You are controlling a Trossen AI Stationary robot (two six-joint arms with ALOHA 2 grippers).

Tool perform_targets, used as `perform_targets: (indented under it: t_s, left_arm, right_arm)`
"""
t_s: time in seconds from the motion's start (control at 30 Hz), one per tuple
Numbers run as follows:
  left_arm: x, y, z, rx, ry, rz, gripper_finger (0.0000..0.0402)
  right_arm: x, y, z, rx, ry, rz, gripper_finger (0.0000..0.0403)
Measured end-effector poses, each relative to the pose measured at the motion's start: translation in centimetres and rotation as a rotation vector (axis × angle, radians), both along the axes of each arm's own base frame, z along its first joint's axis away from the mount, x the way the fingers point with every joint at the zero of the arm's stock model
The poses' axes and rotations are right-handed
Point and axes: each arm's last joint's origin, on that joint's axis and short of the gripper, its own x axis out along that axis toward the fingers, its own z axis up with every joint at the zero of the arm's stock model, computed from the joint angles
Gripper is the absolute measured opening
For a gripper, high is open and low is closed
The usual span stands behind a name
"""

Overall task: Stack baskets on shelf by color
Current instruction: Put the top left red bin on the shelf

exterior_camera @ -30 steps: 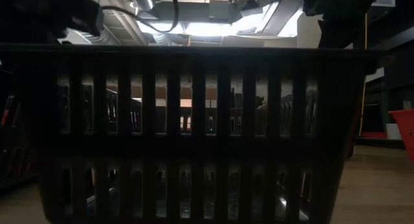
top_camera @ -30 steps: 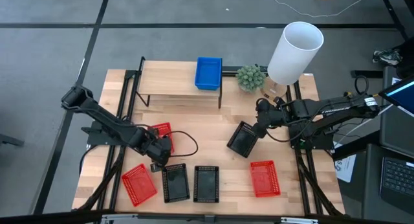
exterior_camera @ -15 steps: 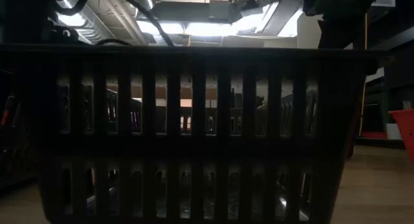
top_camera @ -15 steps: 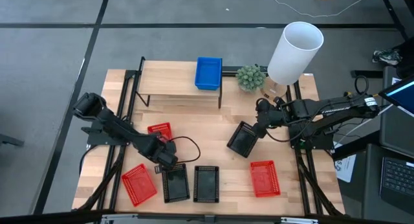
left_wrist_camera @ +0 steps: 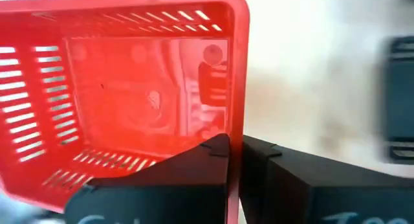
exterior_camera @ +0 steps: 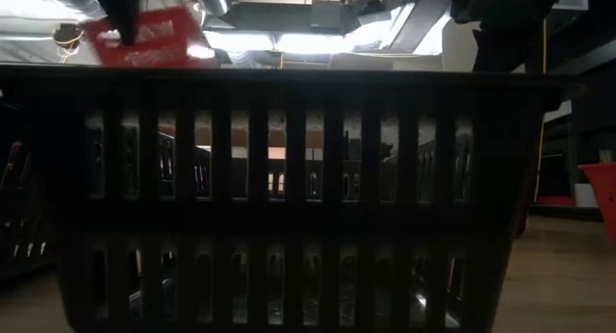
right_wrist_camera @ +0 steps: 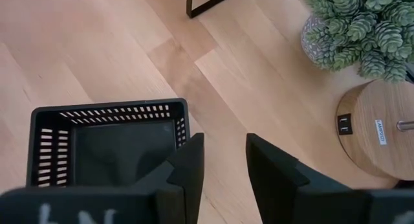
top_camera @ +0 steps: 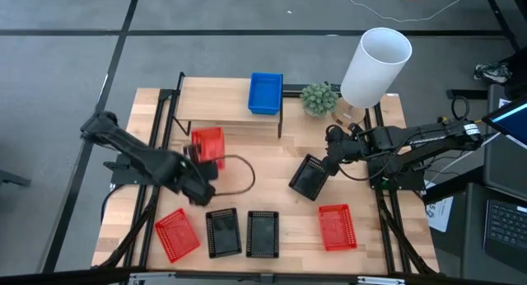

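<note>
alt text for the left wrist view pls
The left gripper is shut on the rim of a red basket, whose open mesh inside fills most of the picture. Pale, blurred wooden table lies behind.

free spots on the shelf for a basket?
Shelf: bare from its left end to the blue basket at the right end. Table front row is crowded: red basket, two black baskets, another red.
</note>
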Motion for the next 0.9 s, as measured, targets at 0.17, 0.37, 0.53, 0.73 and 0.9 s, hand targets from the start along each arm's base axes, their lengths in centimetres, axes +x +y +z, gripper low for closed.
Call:
perform_targets:
  t_s: [0.17,0.37,0.53,0.73,0.9]
  left_arm:
    - [-1.6,5.0,3.2,0.096,0.059,0.02,0.0001]
    - [-2.6,12.2,4.4,0.077,0.146,0.01,0.0]
    - [-4.1,17.1,4.5,-0.036,0.194,-0.014,0.0]
    - [-4.6,21.6,4.0,-0.069,0.175,-0.009,0.0]
    - [-4.9,24.0,2.8,-0.14,0.224,0.008,0.0]
  right_arm:
    - [0.0,0.0,0.0,0.0,-0.003,0.0,0.0115]
    - [0.1,0.0,0.0,0.001,-0.008,0.0,0.0115]
    - [0.1,0.0,0.0,0.001,-0.007,0.001,0.0115]
    - [0.1,0.0,0.0,-0.005,-0.009,-0.001,0.0115]
    - [0.1,0.0,0.0,-0.005,-0.008,-0.001,0.0115]
